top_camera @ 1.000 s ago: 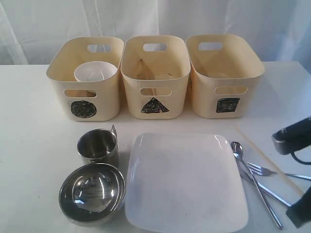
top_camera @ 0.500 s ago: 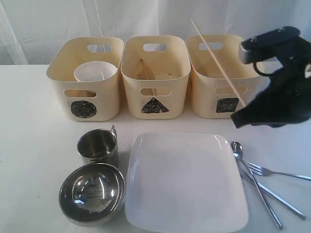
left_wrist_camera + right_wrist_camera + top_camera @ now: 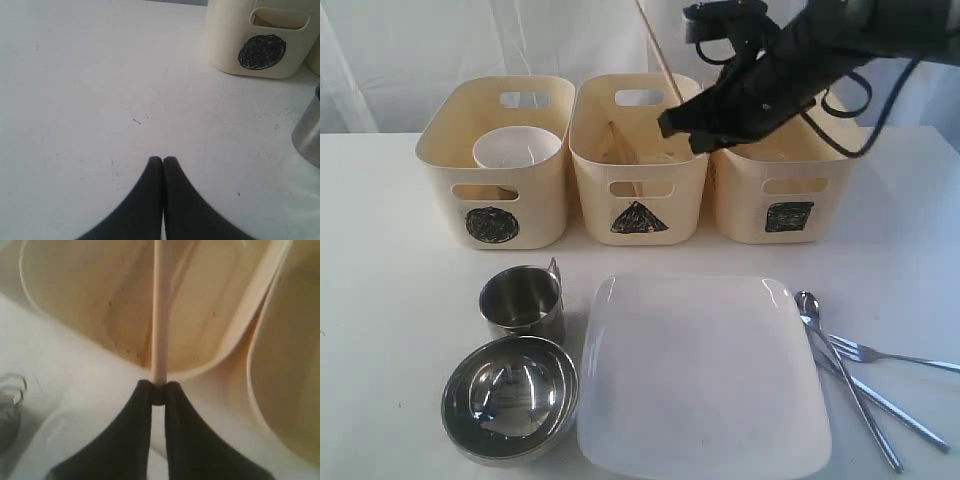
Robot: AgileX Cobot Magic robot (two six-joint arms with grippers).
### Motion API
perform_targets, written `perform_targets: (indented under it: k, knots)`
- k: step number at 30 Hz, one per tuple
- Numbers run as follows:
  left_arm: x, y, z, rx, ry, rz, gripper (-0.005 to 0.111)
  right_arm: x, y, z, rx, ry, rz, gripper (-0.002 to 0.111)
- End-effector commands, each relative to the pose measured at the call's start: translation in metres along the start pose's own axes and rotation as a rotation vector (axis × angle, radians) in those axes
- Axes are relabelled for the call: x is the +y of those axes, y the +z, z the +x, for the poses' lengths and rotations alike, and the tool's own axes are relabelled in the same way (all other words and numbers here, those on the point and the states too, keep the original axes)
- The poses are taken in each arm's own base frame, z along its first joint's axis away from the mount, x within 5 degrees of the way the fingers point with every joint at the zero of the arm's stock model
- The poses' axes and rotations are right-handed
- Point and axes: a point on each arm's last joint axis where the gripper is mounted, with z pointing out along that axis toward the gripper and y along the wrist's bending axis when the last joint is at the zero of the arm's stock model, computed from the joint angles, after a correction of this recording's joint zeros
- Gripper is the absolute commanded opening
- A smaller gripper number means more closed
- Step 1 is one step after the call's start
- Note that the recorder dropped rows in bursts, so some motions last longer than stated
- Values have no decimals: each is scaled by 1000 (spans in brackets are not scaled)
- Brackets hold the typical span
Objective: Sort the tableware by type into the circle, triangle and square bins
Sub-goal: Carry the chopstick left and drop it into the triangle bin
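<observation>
My right gripper [image 3: 672, 120] [image 3: 159, 387] is shut on one end of a wooden chopstick [image 3: 657, 48] [image 3: 161, 315], which slants up and away from it. It hangs over the front right of the triangle bin [image 3: 638, 218] [image 3: 75, 315], where another chopstick [image 3: 620, 150] leans. A small white bowl [image 3: 516, 148] sits in the circle bin [image 3: 492, 222] [image 3: 235, 50]. On the table stand a steel mug [image 3: 523, 302] [image 3: 310, 135], a steel bowl [image 3: 510, 395], a white square plate [image 3: 700, 370] and steel cutlery [image 3: 850, 375]. My left gripper [image 3: 163, 160] is shut, empty, over bare table.
The square bin [image 3: 785, 195] [image 3: 285, 365] stands right of the triangle bin, partly behind my right arm. The three bins sit side by side at the back of the white table [image 3: 380, 300]. A pale curtain hangs behind.
My right gripper has risen from the table at the right with the chopstick and swung left, from in front of the square bin to above the triangle bin.
</observation>
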Motion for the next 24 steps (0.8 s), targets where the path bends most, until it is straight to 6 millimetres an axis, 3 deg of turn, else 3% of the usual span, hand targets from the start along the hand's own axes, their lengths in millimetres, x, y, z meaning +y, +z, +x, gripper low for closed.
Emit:
perform_targets:
  k: [1,5,8,12,15,17,21,24]
  knots:
    - [0,0,1,-4,-2,2,0,-2,21,-27,-124,72,-69,0]
    - [0,0,1,-4,-2,2,0,-7,50,-32,-124,96,-74,0]
    - [0,0,1,-4,-2,2,0,-8,57,-30,-107,101,-79,1]
    - [0,0,1,-4,-2,2,0,-6,59,-30,-67,92,-99,30]
    - [0,0,1,-4,-2,2,0,-6,56,-34,-85,90,-99,37]
    - [0,0,1,-4,-2,2,0,-3,48,-38,-74,80,-115,37]
    - [0,0,1,-4,-2,2,0,7,13,-39,28,1,-155,34]
    - [0,0,1,-4,-2,2,0,11,-16,-33,128,-91,-140,23]
